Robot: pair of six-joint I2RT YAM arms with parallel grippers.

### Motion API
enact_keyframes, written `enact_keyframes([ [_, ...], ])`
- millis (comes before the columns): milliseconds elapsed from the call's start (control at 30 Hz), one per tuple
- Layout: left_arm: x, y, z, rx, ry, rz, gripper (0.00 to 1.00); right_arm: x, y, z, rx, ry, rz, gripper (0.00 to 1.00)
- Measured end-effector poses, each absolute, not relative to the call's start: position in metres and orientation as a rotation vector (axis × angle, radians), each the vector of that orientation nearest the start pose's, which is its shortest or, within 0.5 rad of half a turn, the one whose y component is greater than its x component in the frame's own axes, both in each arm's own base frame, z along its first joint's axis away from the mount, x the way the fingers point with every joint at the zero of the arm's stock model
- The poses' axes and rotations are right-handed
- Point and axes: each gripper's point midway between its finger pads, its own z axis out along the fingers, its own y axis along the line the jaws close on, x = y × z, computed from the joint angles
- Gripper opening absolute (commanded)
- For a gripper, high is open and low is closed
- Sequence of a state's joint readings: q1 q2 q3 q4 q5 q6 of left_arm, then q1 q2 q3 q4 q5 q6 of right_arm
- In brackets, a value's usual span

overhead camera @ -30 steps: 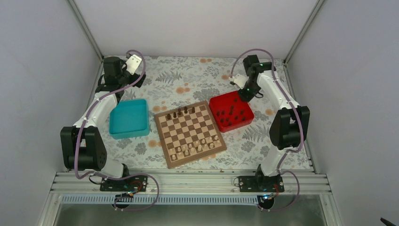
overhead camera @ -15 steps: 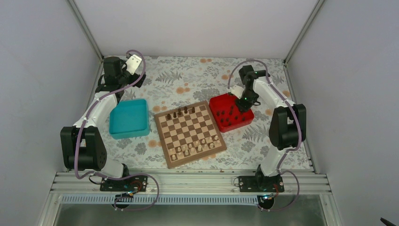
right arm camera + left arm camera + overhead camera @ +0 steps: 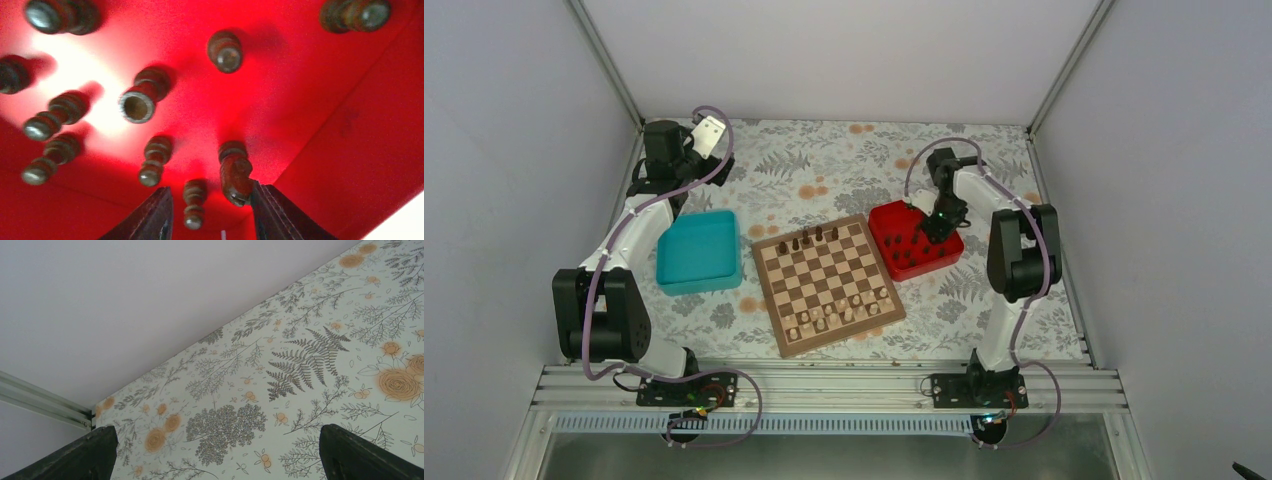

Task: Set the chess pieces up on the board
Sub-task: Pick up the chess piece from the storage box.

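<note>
The table wears a pale cloth printed with ferns and orange flowers, and plain grey-white walls close it in. The right gripper hangs low inside the red tray. Its two dark fingers are spread apart and grip nothing. Between them stands a small pawn, with red floor showing on either side of it. A knight stands just beside the finger on the right of the wrist view; whether the two touch cannot be told.

Around these two, the tray's other chess pieces stand scattered over the red floor. They are dark brown turned wood, ringed at the collar and mostly round-topped. They are seen almost from above and are blurred at this closeness. One broader piece with a hollow crown, a rook, stands near the middle.

From overhead, the red tray lies just beside the far right corner of the board. The board is a square of light and dark brown chequers with a tan border, and it sits slightly askew on the cloth. A few more dark pieces stand in a row along its far edge, and pale chessmen crowd its near rows. A teal tray sits to the board's left, a little apart from it.

The left gripper is held up near the table's far left corner, well apart from the board. Its fingertips are set wide, with only flowered cloth between them.
</note>
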State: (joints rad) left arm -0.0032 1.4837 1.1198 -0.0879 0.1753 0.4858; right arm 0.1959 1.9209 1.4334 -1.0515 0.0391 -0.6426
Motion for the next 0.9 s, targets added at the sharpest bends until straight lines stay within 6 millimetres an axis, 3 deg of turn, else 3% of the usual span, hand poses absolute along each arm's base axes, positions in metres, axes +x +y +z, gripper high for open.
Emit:
enact_keyframes([
  [433,0.466,-0.031,0.239,0.595,1.928,0.13,1.0,0.367,0.061,0.044,-1.288,2.846,-0.108,0.41],
  [667,0.466,-0.032,0.239,0.596,1.927,0.128,1.0,0.367,0.057,0.043,-1.298,2.848,-0.138,0.26],
  [900,0.466,-0.032,0.239,0.596,1.927,0.128,1.0,0.368,0.052,0.041,-1.296,2.862,-0.166,0.21],
])
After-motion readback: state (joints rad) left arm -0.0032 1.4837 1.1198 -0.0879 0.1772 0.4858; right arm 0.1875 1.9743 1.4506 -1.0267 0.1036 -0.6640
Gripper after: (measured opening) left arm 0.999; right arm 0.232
